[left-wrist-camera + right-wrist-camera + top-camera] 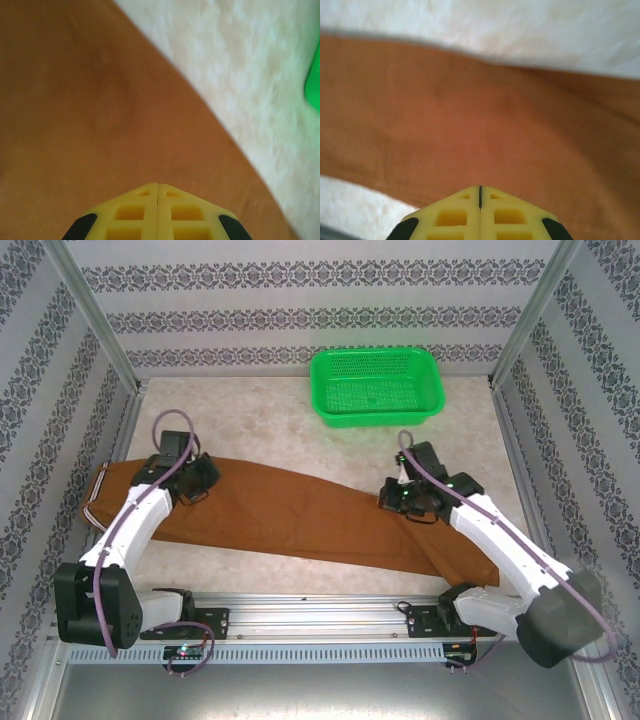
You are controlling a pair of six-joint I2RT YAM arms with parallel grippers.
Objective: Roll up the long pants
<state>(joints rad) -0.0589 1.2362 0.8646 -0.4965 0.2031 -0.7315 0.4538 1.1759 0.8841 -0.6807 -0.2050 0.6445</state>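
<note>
Left end effector [158,186] closed, yellow fingers [130,215] meeting along a thin seam, tips well above the long pants [300,515]. Pinching cloth or merely hovering over it: impossible to tell. Right end effector [480,189] likewise pressed together above the rust-brown fabric, with the same doubt. Both wrist views blurred, weave and seams hard to make out.

From above, pants spread flat on the bench [260,415], beneath both end effectors and stretching between them. One end running outward past the left end effector to the bench side, detail there too small to read. Other end partly hidden under the right arm.

Green basket [377,385] ahead of the right end effector, apart from the cloth, cut to a blurred sliver at the left wrist view's edge.
</note>
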